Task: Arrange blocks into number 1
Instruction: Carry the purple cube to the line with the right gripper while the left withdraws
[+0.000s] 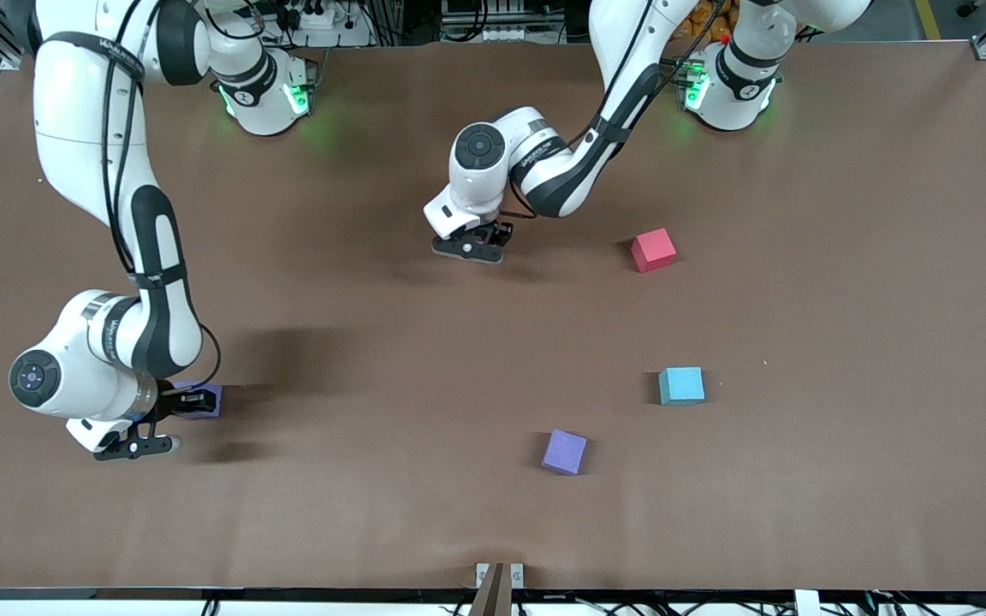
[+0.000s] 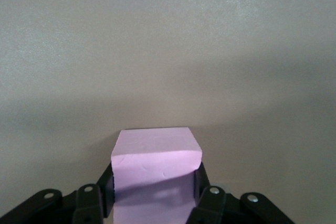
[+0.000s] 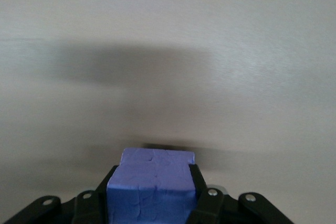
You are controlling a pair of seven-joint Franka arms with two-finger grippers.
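My left gripper (image 1: 478, 245) is low at the middle of the table, shut on a light pink block (image 2: 156, 153). The black fingers (image 2: 107, 183) press both of its sides; in the front view the hand hides nearly all of it. My right gripper (image 1: 175, 400) is low at the right arm's end of the table, shut on a purple block (image 1: 205, 399), which looks blue-violet (image 3: 155, 163) in the right wrist view. A second purple block (image 1: 564, 451) lies loose, nearer to the front camera than the left gripper. Other blocks are in view.
A red cube (image 1: 653, 250) lies beside the left gripper, toward the left arm's end of the table. A cyan cube (image 1: 681, 385) sits nearer to the front camera than the red one, close to the loose purple block. The brown tabletop (image 1: 844, 342) spreads wide around them.
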